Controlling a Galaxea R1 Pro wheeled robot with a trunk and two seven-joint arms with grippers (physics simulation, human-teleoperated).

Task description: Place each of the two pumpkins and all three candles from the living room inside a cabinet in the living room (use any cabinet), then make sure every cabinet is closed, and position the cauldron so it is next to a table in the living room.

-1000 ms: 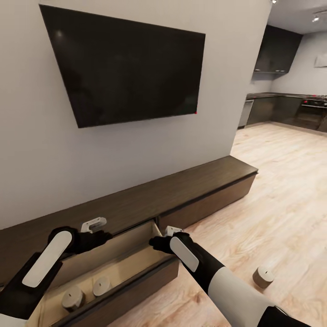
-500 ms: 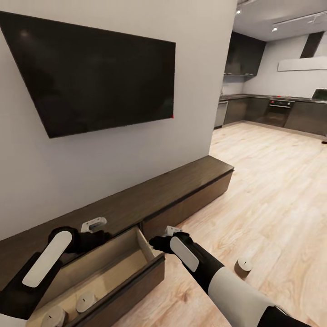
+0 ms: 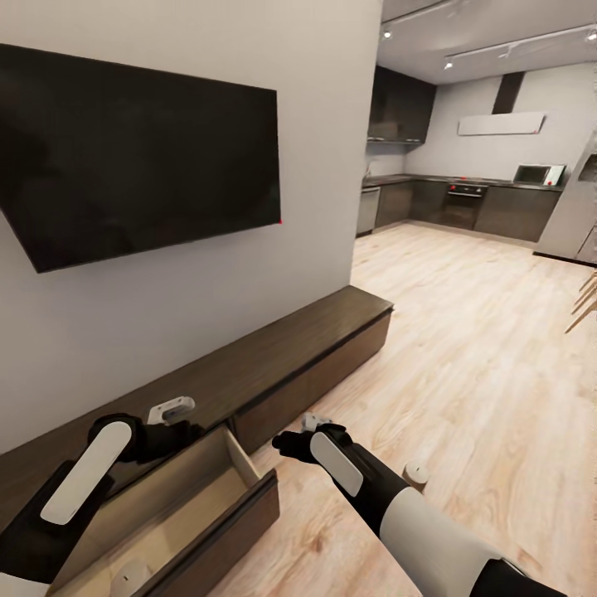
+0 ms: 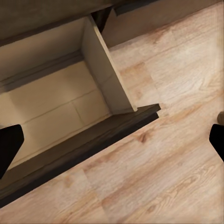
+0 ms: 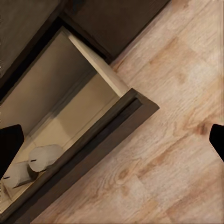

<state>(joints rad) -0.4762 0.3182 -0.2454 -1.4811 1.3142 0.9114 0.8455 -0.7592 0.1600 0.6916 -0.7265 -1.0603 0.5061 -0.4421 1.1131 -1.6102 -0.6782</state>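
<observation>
We face a pale wall point(image 3: 166, 332) with a big black television point(image 3: 141, 149) hung on it, and a light wood floor point(image 3: 497, 356) runs off to a dark kitchen point(image 3: 464, 199) at the far right. Along the foot of the wall lies the long, low dark-brown cabinet point(image 3: 315, 340), and its near drawer point(image 3: 199, 506) is pulled out over the floor, showing beige sides and a beige bottom. Our left arm point(image 3: 83, 473) reaches over the cabinet top and our right arm point(image 3: 390, 506) stretches out over the floor just beside the open drawer's corner. The left gripper point(image 3: 172, 410) hangs above the drawer with its fingers spread wide, the dark tips sitting at opposite edges of the left wrist view with nothing between them. The right gripper point(image 3: 308, 424) is likewise spread apart and empty, over the floor next to the drawer front. In the right wrist view two candles point(image 5: 44, 157) stand upright, touching, in the corner of the drawer against its front panel; in the head view we can only make out one pale top point(image 3: 131, 574) there. A third candle point(image 3: 414, 475) stands upright on the floor to the right of our right arm, well apart from the cabinet
</observation>
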